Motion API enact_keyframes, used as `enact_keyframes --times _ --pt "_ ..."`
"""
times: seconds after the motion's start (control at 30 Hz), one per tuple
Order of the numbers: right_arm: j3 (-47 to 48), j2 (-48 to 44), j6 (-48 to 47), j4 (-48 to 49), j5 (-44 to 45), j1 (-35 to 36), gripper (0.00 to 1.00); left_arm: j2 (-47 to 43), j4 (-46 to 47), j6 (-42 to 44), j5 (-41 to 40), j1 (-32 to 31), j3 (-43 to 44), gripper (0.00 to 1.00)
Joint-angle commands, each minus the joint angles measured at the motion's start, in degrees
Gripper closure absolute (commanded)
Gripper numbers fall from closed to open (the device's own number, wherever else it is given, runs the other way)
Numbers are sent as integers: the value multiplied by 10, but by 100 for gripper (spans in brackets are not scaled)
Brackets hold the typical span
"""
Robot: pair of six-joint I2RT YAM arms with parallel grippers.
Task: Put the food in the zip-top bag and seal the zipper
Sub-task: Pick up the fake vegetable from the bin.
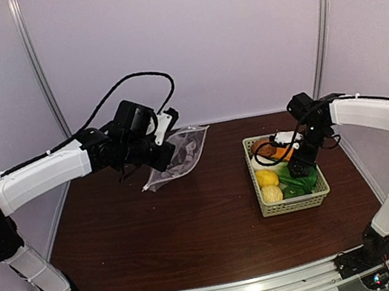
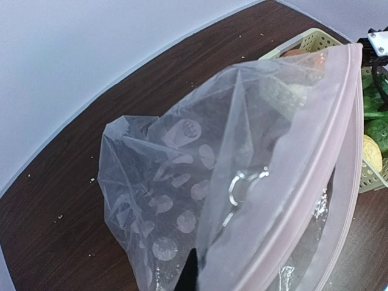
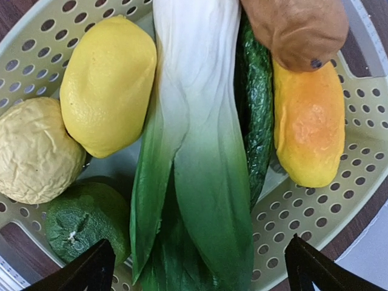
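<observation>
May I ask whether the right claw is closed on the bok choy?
No, the right claw is open, fingertips apart either side of the bok choy.

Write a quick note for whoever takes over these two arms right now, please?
Left gripper: shut on the zip-top bag, holding it raised just left of centre.
Right gripper: open, holding nothing, low over the basket.
Food: all in the basket, bok choy in the middle.
Done: bag in hand.
Left: move the food into the bag, then seal the zipper.
</observation>
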Motion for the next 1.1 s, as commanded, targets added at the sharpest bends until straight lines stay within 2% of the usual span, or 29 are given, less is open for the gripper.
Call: enact_keyframes --times 0.0,0.33,0.4,0.47,0.6,0.8,1.0,1.07 --pt "8 22 -17 -34 16 -2 0 -19 28 -8 8 4 -13 100" --pt "-35 44 11 20 63 -2 0 -21 30 -16 15 5 -16 100" --pt "-40 50 11 26 66 -2 3 -20 30 -17 15 5 -15 100" --pt "-41 51 9 27 61 -2 13 -21 31 -18 12 5 -15 100" --pt "-22 47 13 3 47 -2 42 -21 31 -18 4 5 -16 100" --pt "25 -3 24 -47 37 -2 57 -20 31 -17 -13 6 -17 100" --pt "51 -63 22 -104 34 -2 80 -20 39 -15 -34 8 -21 100" --pt "55 -83 28 -111 39 -2 91 -18 47 -16 -24 11 -23 100"
